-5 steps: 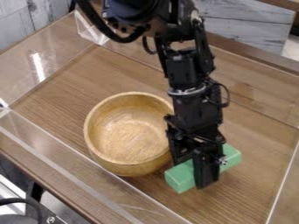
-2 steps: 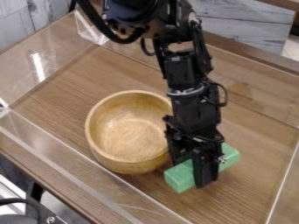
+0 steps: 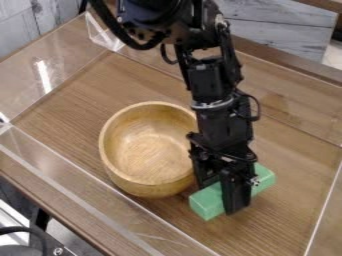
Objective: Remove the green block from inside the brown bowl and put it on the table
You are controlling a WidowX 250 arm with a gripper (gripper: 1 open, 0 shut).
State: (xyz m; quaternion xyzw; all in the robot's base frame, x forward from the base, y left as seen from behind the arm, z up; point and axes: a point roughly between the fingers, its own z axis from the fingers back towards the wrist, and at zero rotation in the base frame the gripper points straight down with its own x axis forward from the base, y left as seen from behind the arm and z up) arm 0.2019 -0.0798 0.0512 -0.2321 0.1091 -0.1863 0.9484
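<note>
The green block (image 3: 209, 205) lies on the table (image 3: 94, 95) just right of the brown bowl (image 3: 150, 150), at the near edge. My gripper (image 3: 231, 202) points steeply down and is shut on the green block, with its black fingers (image 3: 235, 192) across the block's middle. The bowl's inside shows bare wood grain with nothing in it. The block's underside is hidden, so I cannot tell whether it rests fully on the wood.
Clear acrylic walls (image 3: 134, 225) run around the table's edges, one close in front of the block and bowl. The black arm (image 3: 201, 60) rises from the gripper toward the top of the view. Open wood lies left and behind the bowl.
</note>
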